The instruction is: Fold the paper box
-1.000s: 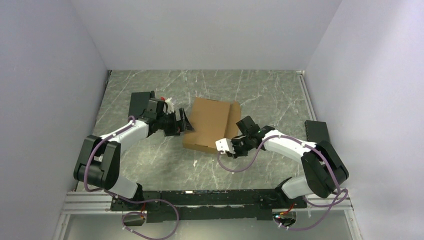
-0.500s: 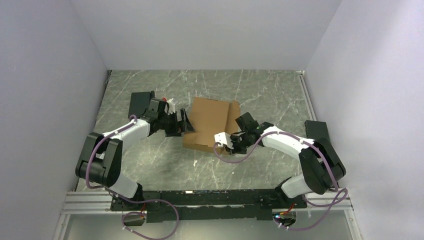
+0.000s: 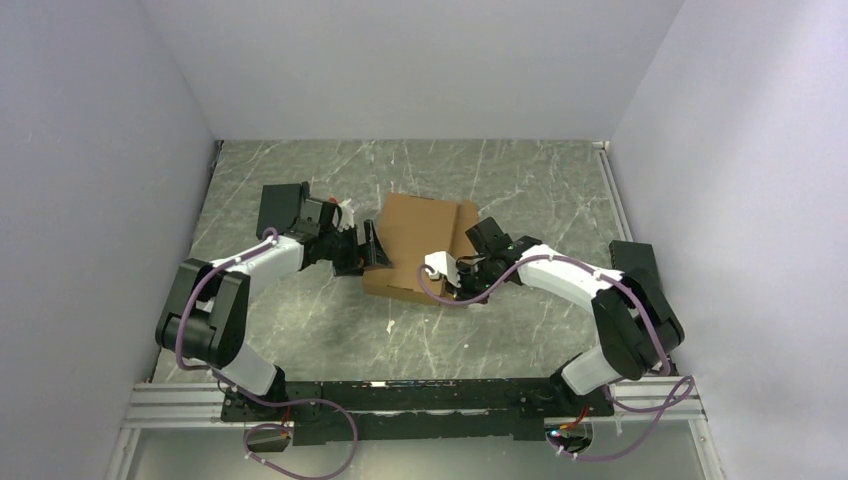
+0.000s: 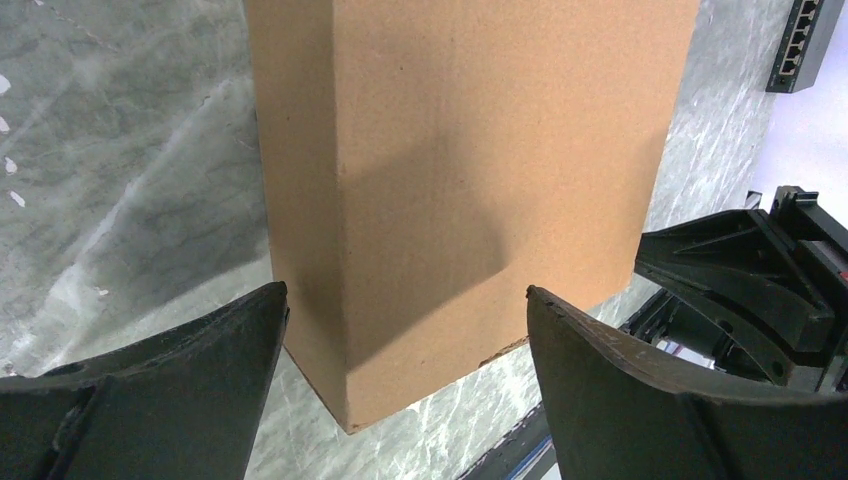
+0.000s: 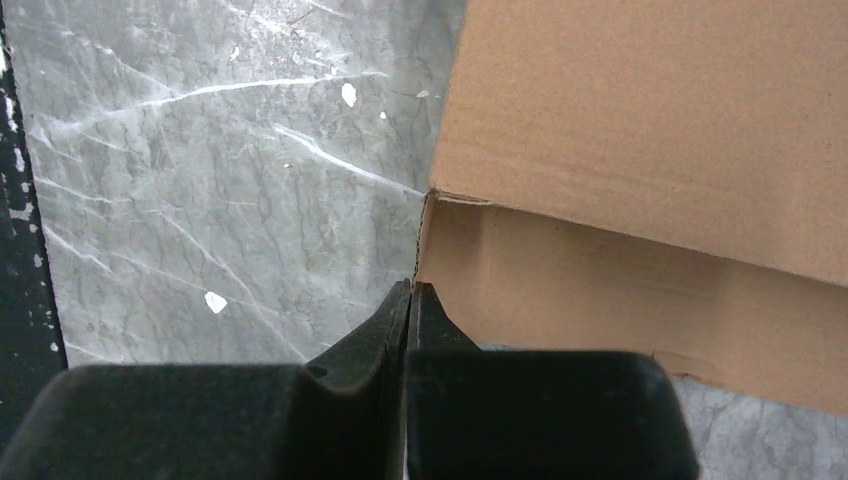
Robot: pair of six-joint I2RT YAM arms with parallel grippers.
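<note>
The paper box [image 3: 415,240] is brown cardboard and lies on the marble table between my two arms, with a raised flap along its right side. My left gripper [image 3: 368,247] is open at the box's left edge. In the left wrist view its fingers [image 4: 200,380] stand on either side of the box's near corner [image 4: 450,200] without touching it. My right gripper [image 3: 458,285] is shut on the thin edge of the box's cardboard side wall. In the right wrist view its fingertips [image 5: 412,295] sit right at the corner seam of the box's low side wall [image 5: 620,290].
A black block [image 3: 280,205] sits at the back left and another [image 3: 633,262] at the right by the wall. White walls close in three sides. A metal rail [image 3: 400,395] runs along the near edge. The right arm [image 4: 750,280] shows beyond the box.
My right gripper has shifted only slightly, still at the box's near right corner. My left gripper has shifted slightly. The box has stayed about in place.
</note>
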